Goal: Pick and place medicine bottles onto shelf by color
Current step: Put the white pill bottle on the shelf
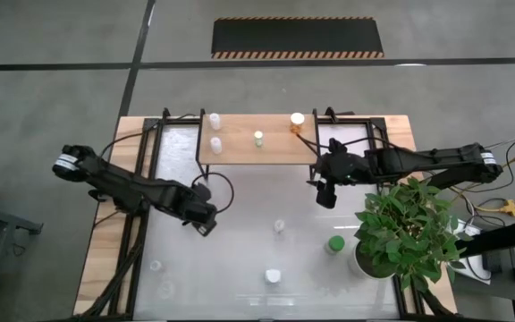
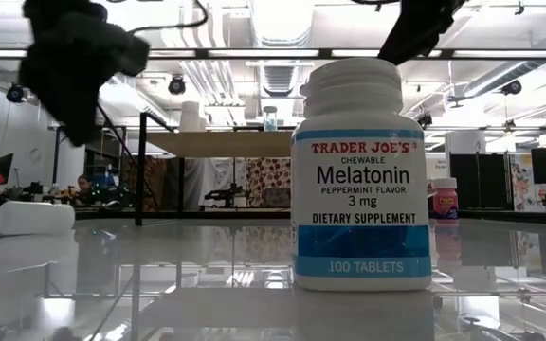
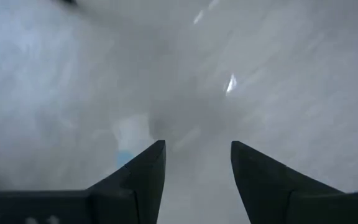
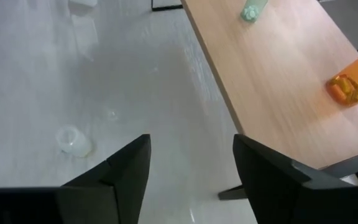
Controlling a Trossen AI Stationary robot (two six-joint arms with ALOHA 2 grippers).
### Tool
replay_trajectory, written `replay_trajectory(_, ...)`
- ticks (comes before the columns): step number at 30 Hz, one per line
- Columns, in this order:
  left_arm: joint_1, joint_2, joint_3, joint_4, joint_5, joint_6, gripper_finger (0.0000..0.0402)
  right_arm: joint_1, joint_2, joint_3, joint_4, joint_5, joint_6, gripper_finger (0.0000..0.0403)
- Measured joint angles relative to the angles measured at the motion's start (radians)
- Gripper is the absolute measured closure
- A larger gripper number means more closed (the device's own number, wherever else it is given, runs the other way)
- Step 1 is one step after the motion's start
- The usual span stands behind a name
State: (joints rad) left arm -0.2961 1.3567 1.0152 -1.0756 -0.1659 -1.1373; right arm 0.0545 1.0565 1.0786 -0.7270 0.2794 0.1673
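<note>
— Right, starting at the right gripper (image 1: 326,193): where, and holding what?

— Hangs just off the right front corner of the shelf (image 1: 257,159), over the table (image 1: 240,250). Fingers (image 4: 126,171) spread wide, nothing between them.

— And outward from there, toward the nearest loose bottle?

— Two candidates, both out in front of the shelf. Clear bottle (image 1: 279,226) off the shelf's front edge, a little right of its middle. Green-capped bottle (image 1: 334,243) farther out from the shelf's right front corner, just beside the plant (image 1: 405,228).

— Long axis?

— Vertical for both, judging by the round tops seen from above. Probably calls for a descent with the fingers astride the cap, no turning of the wrist for a lying bottle.

— Left gripper (image 1: 206,224)?

— On the move, out from the shelf's left front corner, fingers parted, empty too. About as near to the clear bottle as the right one, on the opposite side of it. Well apart from the green-capped bottle.

— So which arm for which?

— Likely the right for the green-capped bottle: almost straight out from the shelf, past the gripper. Needs care with the leaves close by. Clear bottle open to either arm.

— And already up on the shelf?

— Orange bottle (image 1: 297,121) at the shelf's right back corner, pale green bottle (image 1: 258,138) near its middle, two white bottles (image 1: 215,132) at its left end.
</note>
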Motion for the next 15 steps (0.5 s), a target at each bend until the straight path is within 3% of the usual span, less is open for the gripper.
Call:
replay_trajectory(6,0.000,0.010,-0.082,-0.010,0.109,-0.055,0.0207,0.000,0.000,-0.013,0.003,0.000,-0.002,0.0181)
replay_trajectory(11,0.002,0.007,-0.199,-0.002,0.101,-0.084,0.0151,0.000,0.000,-0.013,0.000,0.000,-0.011,0.0181)
replay_trajectory(15,0.002,0.015,-0.289,0.102,0.096,-0.088,0.0133,0.000,0.000,-0.012,0.001,0.000,-0.011,0.0181)
